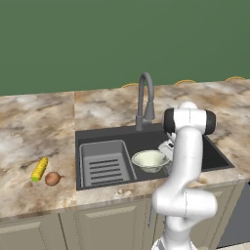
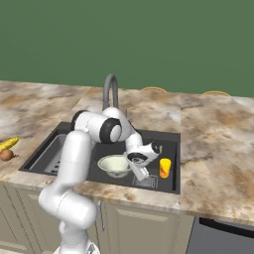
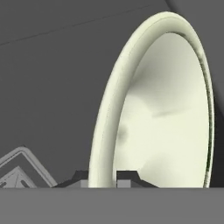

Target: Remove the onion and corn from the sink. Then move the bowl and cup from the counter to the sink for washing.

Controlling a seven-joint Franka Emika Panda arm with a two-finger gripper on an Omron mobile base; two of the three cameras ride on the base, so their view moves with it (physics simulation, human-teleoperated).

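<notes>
Room: we see a plain green wall (image 1: 122, 39) behind a long run of kitchen worktop.
Counter: our counter (image 1: 29, 122) is beige and brown marbled stone, over tan cabinet doors (image 1: 112, 227).
Sink: we find the sink (image 1: 146, 139), a dark grey basin, let into the counter, with a lighter ribbed rack insert (image 1: 105, 163) in its left part and a grey gooseneck faucet (image 1: 145, 100) rising at its back edge. In the hand view we also see a corner of the square drain grate (image 3: 19, 168) on the basin floor.
Arm: our white arm (image 1: 183, 190) rises in front of the cabinets and bends down into the right half of the sink.
Bowl: we see the pale cream-green bowl (image 2: 115, 165) inside the sink, just right of the rack, roughly upright in both base views.
Gripper: our gripper (image 3: 103, 178) sits at the bowl's right rim; in the hand view we see one finger tip on each side of the rim, jaws closed on the bowl's wall.
Cup: we spot the yellow cup (image 2: 164, 167) with its red mark standing upright in the sink, right of the gripper and apart from the bowl.
Corn: we see the corn (image 1: 39, 169) lying on the counter left of the sink.
Onion: we see the onion (image 1: 52, 178) on the counter just beside the corn, nearer the front edge.
</notes>
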